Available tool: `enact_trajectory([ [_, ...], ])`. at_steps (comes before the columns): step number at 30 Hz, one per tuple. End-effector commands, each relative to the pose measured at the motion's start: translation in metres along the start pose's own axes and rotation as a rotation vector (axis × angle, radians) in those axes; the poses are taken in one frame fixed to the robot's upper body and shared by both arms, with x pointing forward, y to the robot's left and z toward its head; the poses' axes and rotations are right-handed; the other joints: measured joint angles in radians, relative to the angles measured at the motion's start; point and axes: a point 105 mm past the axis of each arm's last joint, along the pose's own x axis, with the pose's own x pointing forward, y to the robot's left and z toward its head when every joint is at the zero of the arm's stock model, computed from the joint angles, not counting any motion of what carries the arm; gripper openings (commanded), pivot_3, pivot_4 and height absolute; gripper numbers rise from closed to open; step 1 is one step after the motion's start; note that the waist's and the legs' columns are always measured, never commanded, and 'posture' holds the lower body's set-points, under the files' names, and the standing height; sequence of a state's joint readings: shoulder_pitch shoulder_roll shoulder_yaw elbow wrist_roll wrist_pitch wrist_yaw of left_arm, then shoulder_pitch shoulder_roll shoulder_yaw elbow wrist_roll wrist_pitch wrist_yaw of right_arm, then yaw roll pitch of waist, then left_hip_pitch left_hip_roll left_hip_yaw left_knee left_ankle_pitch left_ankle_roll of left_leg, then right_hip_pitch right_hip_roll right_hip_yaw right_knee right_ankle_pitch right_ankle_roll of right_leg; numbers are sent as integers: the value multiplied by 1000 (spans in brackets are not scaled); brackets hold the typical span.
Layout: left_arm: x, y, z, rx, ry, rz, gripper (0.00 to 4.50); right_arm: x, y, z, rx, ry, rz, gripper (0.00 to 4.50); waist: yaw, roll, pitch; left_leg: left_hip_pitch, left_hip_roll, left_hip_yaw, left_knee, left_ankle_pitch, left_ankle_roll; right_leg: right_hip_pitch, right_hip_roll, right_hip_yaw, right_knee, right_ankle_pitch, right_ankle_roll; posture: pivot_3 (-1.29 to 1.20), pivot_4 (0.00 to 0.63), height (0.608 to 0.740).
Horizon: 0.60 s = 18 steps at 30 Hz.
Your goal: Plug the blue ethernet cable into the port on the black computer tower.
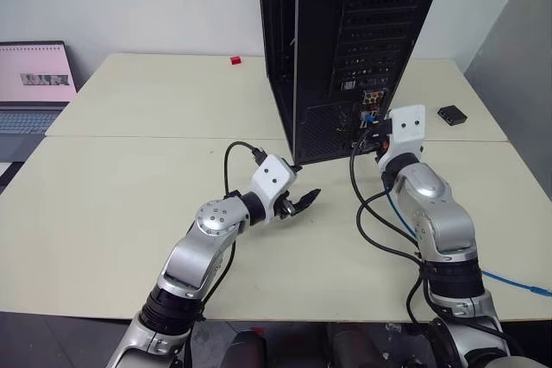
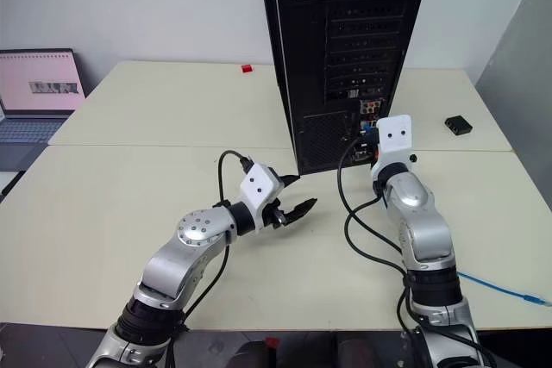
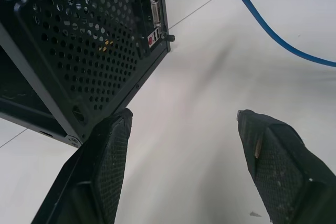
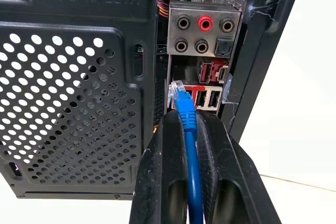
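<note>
Cream bench is carrying everything. Left gripper is hovering low beside the black computer tower, jaws standing wide apart and holding nothing. Right gripper is pinching the blue ethernet cable with jaws closed. Its wrist view is showing the plug pointing lengthwise at the port, just short of it; head views are hiding this.

Two pale tables stand pushed together, the seam between them running crosswise. Open laptop sits off the far left edge, its screen lit pink. Small red block lies on the far table. Small flat black box lies on the far table's right side.
</note>
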<state>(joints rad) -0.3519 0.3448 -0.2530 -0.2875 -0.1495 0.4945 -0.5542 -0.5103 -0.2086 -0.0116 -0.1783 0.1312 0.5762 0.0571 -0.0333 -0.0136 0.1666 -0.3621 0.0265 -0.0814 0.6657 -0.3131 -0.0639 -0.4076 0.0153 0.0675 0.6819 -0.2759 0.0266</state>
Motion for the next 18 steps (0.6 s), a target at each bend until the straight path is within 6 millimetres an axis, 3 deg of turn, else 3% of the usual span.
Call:
enact_trajectory([
  [1, 1, 0, 18, 25, -63, 4, 3380, -1, -9, 14, 13, -31, -64, 0, 0, 0, 0, 0, 0, 0, 0, 0, 0, 0, 0, 0, 0, 0, 0, 0, 150, 740],
  [18, -1, -2, 17, 25, -58, 1, 3380, -3, -5, 15, 39, -29, -74, 0, 0, 0, 0, 0, 0, 0, -1, 0, 0, 0, 0, 0, -1, 0, 0, 0, 150, 740],
])
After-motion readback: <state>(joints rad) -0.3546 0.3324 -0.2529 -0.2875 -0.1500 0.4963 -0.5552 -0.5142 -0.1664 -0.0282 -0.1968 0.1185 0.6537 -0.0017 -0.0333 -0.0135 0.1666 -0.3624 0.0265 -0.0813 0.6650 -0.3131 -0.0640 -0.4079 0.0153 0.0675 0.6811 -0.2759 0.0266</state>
